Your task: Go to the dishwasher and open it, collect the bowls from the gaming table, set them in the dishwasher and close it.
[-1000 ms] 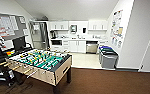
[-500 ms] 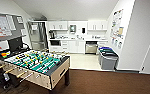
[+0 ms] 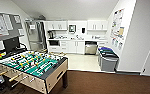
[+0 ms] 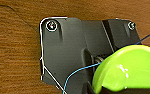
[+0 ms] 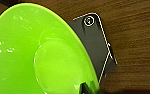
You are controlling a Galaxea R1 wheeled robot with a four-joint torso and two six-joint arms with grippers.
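Robot faces the kitchenette across brown carpet. Dishwasher point(image 3: 91, 48) sits under the far bench, well apart. Most likely a single green bowl point(image 4: 127, 71) rides between the two hands; each hand's grip: cannot tell. Best driven level, skirting the football table point(image 3: 32, 68).

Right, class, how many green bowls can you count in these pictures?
1, probably: one green bowl in the left wrist view, the same bowl in the right wrist view. Possibly two separate bowls; more may be hidden.
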